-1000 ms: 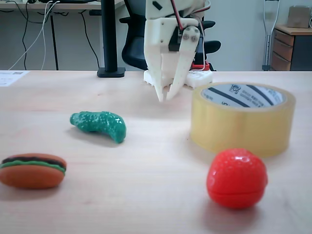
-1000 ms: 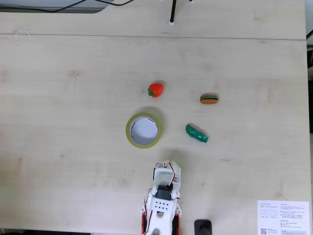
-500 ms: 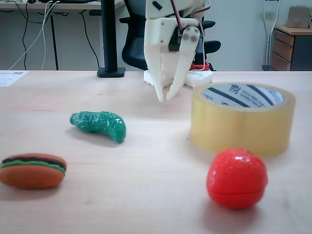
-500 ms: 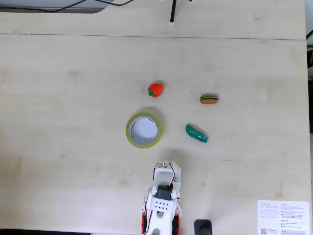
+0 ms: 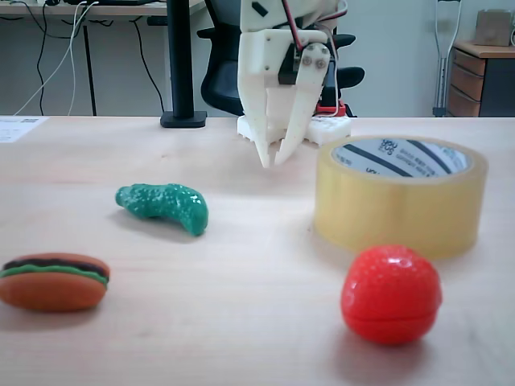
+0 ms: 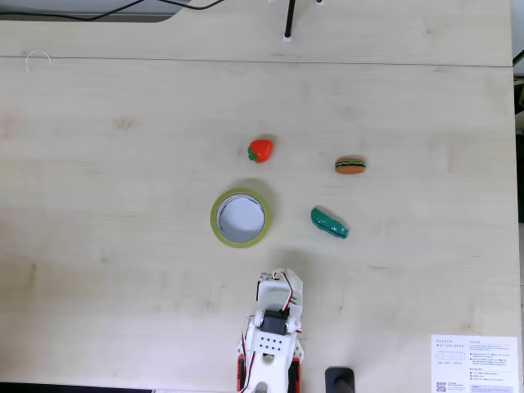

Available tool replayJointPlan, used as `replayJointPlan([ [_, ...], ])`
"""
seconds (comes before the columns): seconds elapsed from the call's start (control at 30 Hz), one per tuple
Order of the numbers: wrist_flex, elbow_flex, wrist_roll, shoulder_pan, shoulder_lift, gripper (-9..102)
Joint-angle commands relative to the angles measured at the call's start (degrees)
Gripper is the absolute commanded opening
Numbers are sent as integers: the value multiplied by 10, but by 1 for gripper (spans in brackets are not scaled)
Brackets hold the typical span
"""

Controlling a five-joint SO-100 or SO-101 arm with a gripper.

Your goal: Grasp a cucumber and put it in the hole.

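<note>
Fixed view | cucumber (image 5: 164, 207): bumpy, glossy, curved | hole (image 6: 241, 219): round

Your arm (image 5: 282, 32) is cut off by the frame's top edge. The tape roll (image 5: 400, 193) wall hides the hole's bottom from you there.

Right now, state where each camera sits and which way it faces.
Low fixed view: at table height, facing the gripper hanging behind the cucumber and tape roll.
High fixed view: above, facing straight down; the arm enters from the bottom edge.
Shared: both show cucumber, tape roll, red toy, hotdog.
</note>
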Motion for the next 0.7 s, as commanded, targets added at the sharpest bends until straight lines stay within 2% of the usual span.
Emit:
replayJointPlan([
  [0.0, 9, -3, 4, -1, 1, 2],
  [0.3, -7, -5, 4, 31, 2, 0],
  [0.43, -62, -31, 4, 35, 2, 3],
  [0.67, -109, -80, 21, 146, -4, 11],
])
